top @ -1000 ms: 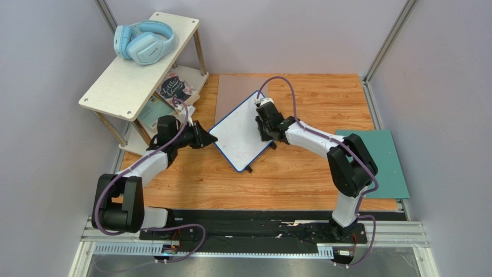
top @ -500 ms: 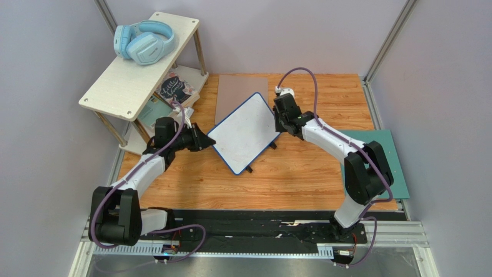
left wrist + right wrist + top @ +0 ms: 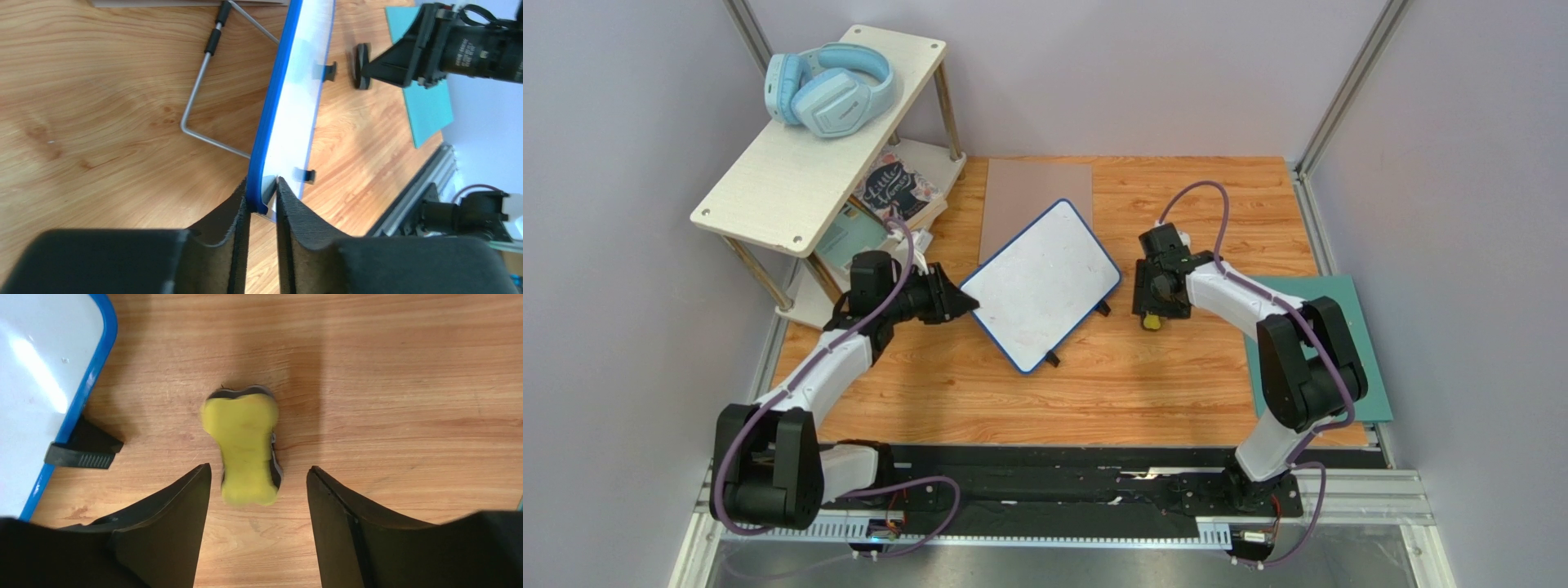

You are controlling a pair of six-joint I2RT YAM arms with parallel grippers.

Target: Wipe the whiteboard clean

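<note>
One thing carrying a load is the pale wooden shelf unit (image 3: 787, 184), which is standing at the far left corner. A pair of light blue headphones (image 3: 830, 92) is lying on its top board, and a few books (image 3: 897, 186) are resting on the level beneath.

The wood-grain surface (image 3: 1112, 392) is bearing everything else. The whiteboard (image 3: 1041, 284) is sitting near its middle, turned diamond-wise. From overhead, its far corner is overlapping the near edge of a grey-brown mat (image 3: 1026, 196). The left tool (image 3: 263, 195) is loosely open around the board's blue rim at its left-hand corner, one pad to each side. The left wrist view is showing the board tilted up off the wood, with a bent wire stand (image 3: 202, 79) beside it. The white face is looking clean, though faint specks may be showing; the overhead view is too coarse to settle that. Small black feet (image 3: 83, 447) are sticking out from the rim.

Just right of the board, the right tool (image 3: 259, 473) is hovering with its fingers spread wide, gripping nothing. A yellow eraser (image 3: 247, 447) is showing against the wood between them, touching neither finger. A green mat (image 3: 1345, 355) is lying at the right edge, partly hidden by the right arm.

Pale lilac walls (image 3: 621, 306) are closing in the surface on three sides, and a metal rail (image 3: 1063, 521) is running along the near edge
</note>
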